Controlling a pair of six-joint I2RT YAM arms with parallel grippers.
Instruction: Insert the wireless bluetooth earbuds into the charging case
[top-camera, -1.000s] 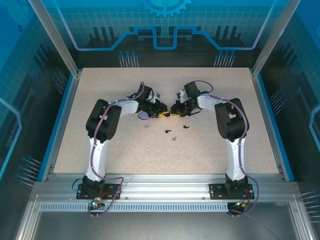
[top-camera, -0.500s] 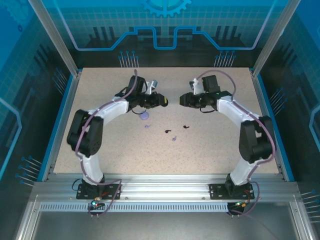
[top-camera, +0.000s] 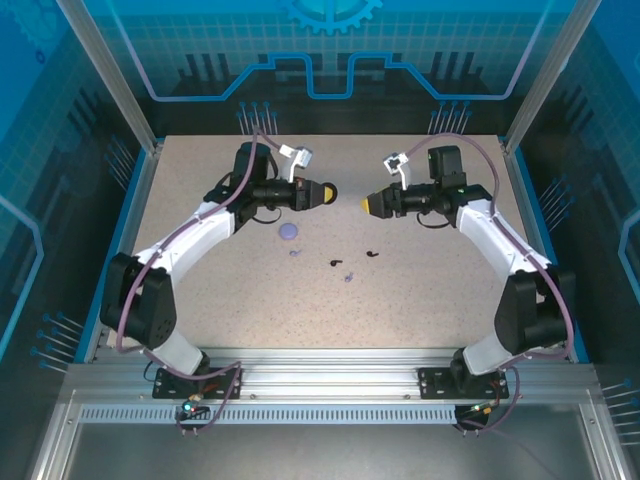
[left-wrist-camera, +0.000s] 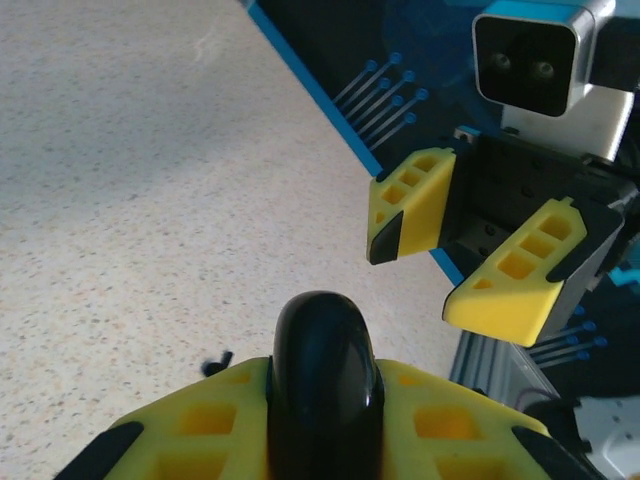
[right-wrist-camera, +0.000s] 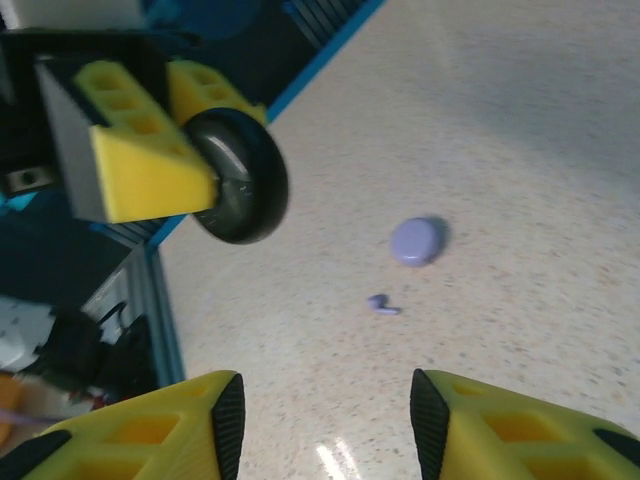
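My left gripper (top-camera: 316, 193) is shut on a black round charging case (top-camera: 329, 192), held edge-on above the table; the left wrist view shows the case (left-wrist-camera: 324, 372) clamped between the yellow fingers (left-wrist-camera: 200, 420). My right gripper (top-camera: 368, 205) faces it a short way off, open and empty (right-wrist-camera: 325, 420). On the table between them lie a lavender case (top-camera: 289, 231), two lavender earbuds (top-camera: 295, 252) (top-camera: 348, 277) and two black earbuds (top-camera: 336, 264) (top-camera: 373, 252). The right wrist view shows the lavender case (right-wrist-camera: 416, 241) with a lavender earbud (right-wrist-camera: 381, 304) beside it.
Both arms reach over the speckled table (top-camera: 220, 300) towards its middle back. Blue walls and aluminium posts (top-camera: 130, 110) ring the table. The right gripper (left-wrist-camera: 470, 250) faces the left wrist camera.
The two grippers met at the middle, then drew apart and moved back. The right gripper opened and came off the black case, which stays in the left gripper.
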